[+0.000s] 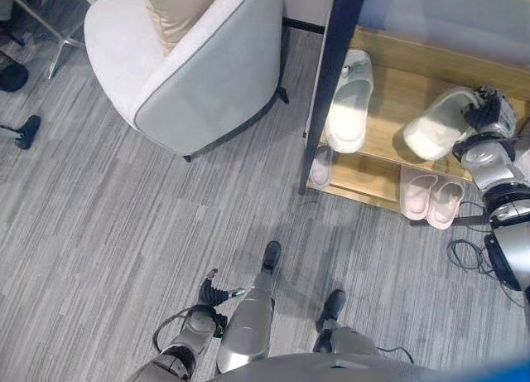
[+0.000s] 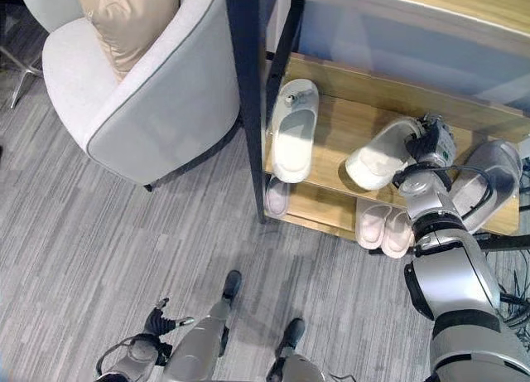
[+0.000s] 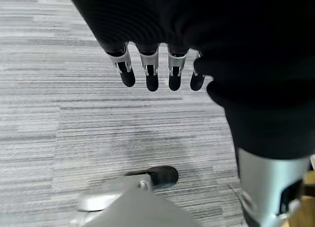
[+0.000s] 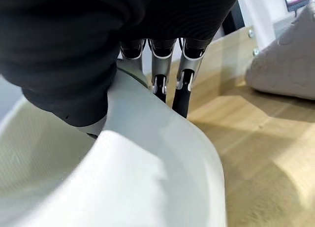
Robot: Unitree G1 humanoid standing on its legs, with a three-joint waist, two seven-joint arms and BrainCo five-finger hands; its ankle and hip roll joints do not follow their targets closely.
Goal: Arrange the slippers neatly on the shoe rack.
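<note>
Here the right hand grasps 1 white slipper on the shoe rack shelf beside another; left hand relaxed.

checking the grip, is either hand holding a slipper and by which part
The right hand grips the white slipper by its toe-end edge; the left hand holds nothing.

Home: armchair, shoe rack.
</note>
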